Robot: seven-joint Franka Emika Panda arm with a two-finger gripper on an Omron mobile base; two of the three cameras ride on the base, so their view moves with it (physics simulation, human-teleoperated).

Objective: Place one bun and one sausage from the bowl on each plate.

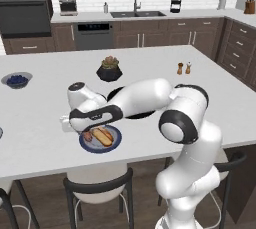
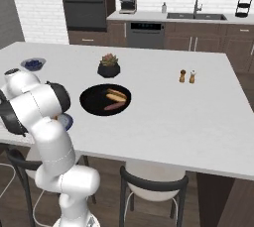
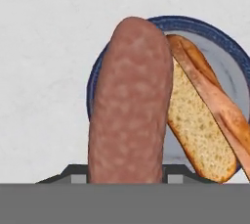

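Pincer low over plate — sausage gripped

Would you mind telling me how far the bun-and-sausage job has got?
Done: a bun lies on the blue-rimmed plate. In hand: the end effector holds a sausage over that plate. Left: a second bun and sausage wait in the black bowl for the other plate.

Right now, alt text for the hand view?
A reddish-brown sausage rises from the claw at the bottom edge, above a blue-rimmed grey plate on a white counter. A split bun lies on the plate beside it.
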